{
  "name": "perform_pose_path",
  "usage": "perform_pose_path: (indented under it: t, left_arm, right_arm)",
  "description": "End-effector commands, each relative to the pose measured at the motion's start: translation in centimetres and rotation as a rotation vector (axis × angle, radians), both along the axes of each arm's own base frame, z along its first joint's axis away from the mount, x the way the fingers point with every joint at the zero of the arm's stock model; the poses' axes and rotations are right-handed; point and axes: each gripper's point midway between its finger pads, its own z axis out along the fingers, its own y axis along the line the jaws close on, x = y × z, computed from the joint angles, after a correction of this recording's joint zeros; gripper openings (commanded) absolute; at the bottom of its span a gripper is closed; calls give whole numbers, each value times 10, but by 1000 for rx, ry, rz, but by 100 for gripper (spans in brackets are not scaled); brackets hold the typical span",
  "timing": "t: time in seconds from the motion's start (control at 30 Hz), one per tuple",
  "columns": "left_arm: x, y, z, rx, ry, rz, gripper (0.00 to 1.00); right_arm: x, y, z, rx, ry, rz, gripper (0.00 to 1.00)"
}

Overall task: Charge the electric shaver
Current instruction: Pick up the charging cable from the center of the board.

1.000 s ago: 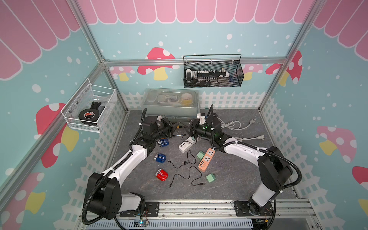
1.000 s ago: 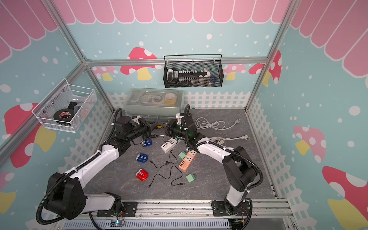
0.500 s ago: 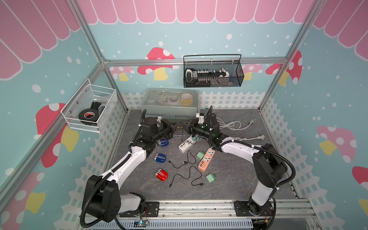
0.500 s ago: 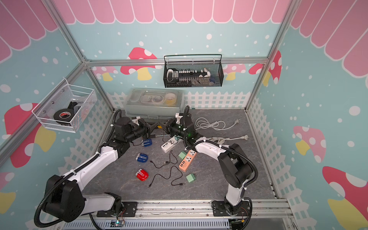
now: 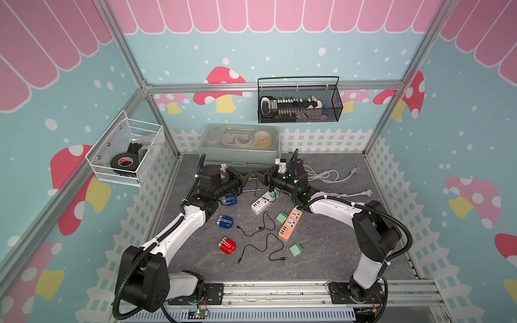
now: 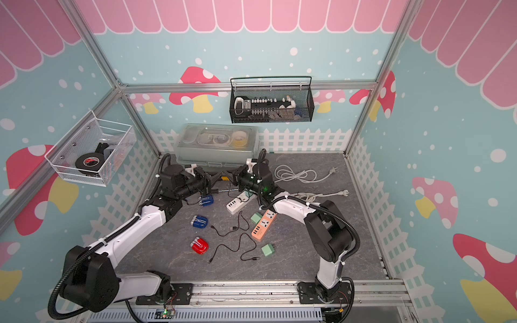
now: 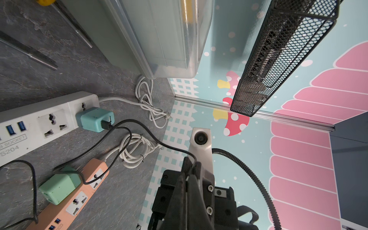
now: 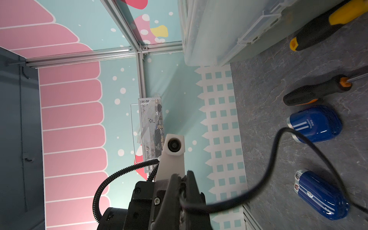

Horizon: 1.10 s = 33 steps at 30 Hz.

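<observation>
You are part way through passing the cable [image 8: 286, 129] from one gripper to the other. Your left gripper [image 5: 248, 177] and right gripper [image 5: 260, 177] meet tip to tip, up off the table. Both are pinched tight on the same black cable.

On the right gripper's side, the cable runs down to the charger [image 7: 95, 119], and its plug sits in the charger. The charger sits in the white strip [image 7: 39, 123]. That end looks done.

On the left gripper's side, the cable hangs in a loop and goes out of sight. I cannot see its loose plug.

The nearest shaver [image 5: 228, 200] is blue. It lies on the table just below the left gripper, and neither gripper touches it. I see no cable going into it. A second shaver [image 5: 225, 221] and a red shaver [image 5: 227, 245] lie farther from the tips. I cannot tell which one you mean to charge.

What is left, I think, is to get the loose plug into a shaver. One gripper should let go first, so the two do not pull against each other. Then you need a hold close to the loose plug, with the plug poking out past the tips. Line it up with the shaver's little hole and push gently. Go slow, because a hard tug could pull the other plug out of the charger.
</observation>
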Motion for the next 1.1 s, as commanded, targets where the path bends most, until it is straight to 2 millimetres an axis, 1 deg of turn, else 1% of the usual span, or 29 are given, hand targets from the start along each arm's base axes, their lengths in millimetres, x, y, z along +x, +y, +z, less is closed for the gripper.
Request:
perform_pose_path:
  t: [0.0,0.03,0.1,0.17,0.27,0.4,0.43,0.5,0.67,1.0,1.07]
  left_arm:
    - [2,2,9,23,-35,5,0]
    - [2,2,11,31,-40,6,2]
    - [0,5,13,40,-33,22,20]
    - [0,6,14,16,-36,37,24]
    - [4,1,12,-48,-32,37,26]
    - [6,-7,12,-64,-31,16,26]
    - [7,-8,13,-68,-33,13,24]
    - [7,-12,11,-73,-28,-3,18]
    - [6,-12,2,-55,-4,-6,17]
    - [15,-14,2,-27,-28,-20,17]
    - [17,-15,2,-32,-34,-22,13]
  right_arm:
    - [0,0,14,30,-39,8,0]
    - [-1,-1,13,27,-41,0,0]
    - [-1,-7,12,24,-50,-25,0]
    - [-1,-9,15,38,-60,-42,0]
    - [1,-10,16,50,-66,-52,0]
    - [1,-7,16,61,-58,-45,0]
    - [0,-6,16,62,-58,-44,0]
    - [1,-7,14,66,-53,-50,0]
    - [2,-6,17,85,-47,-50,0]
    - [-11,-2,11,83,-15,-12,0]
    - [-13,-3,10,79,-9,-10,0]
